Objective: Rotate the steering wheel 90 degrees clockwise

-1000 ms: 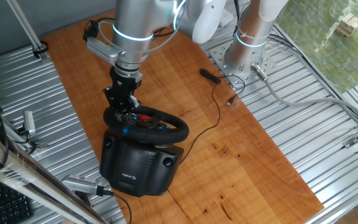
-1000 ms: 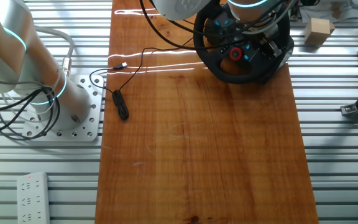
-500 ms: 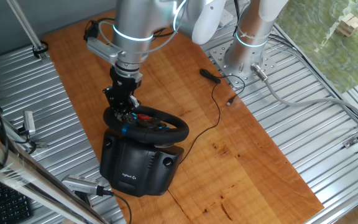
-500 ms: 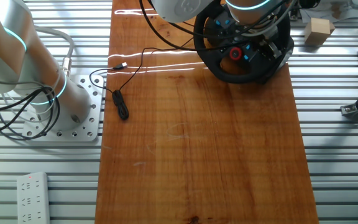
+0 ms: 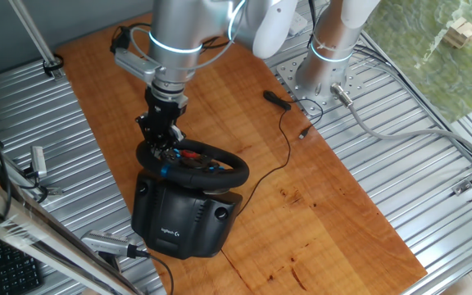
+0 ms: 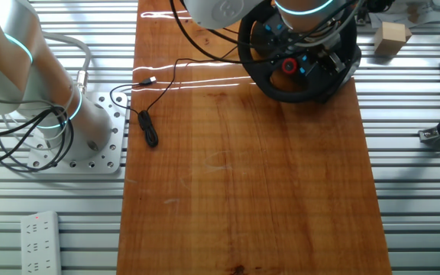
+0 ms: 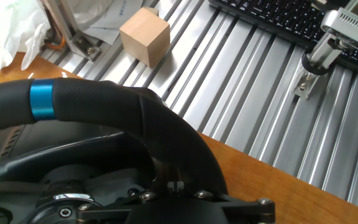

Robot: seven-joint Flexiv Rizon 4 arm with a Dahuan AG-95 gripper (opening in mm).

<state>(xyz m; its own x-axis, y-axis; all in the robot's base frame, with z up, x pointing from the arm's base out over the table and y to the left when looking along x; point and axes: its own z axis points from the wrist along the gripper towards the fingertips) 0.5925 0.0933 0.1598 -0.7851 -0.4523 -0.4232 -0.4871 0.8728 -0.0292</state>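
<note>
The wheel (image 5: 193, 162) sits on its base (image 5: 183, 218) near one end of the wooden surface (image 5: 301, 205), rim tilted. One fixed view shows the base's front with a small white logo, too small to read; the other fixed view hides the base under the wheel (image 6: 300, 61) and shows red and blue hub buttons instead. The hand view shows the blue strip (image 7: 41, 99) on the rim, a wooden cube (image 7: 145, 35) and a keyboard (image 7: 291, 22) on the ribbed metal beyond. The tool (image 5: 161, 139) stands on the rim's far side, touching it; how wide its fingers are, I cannot tell.
</note>
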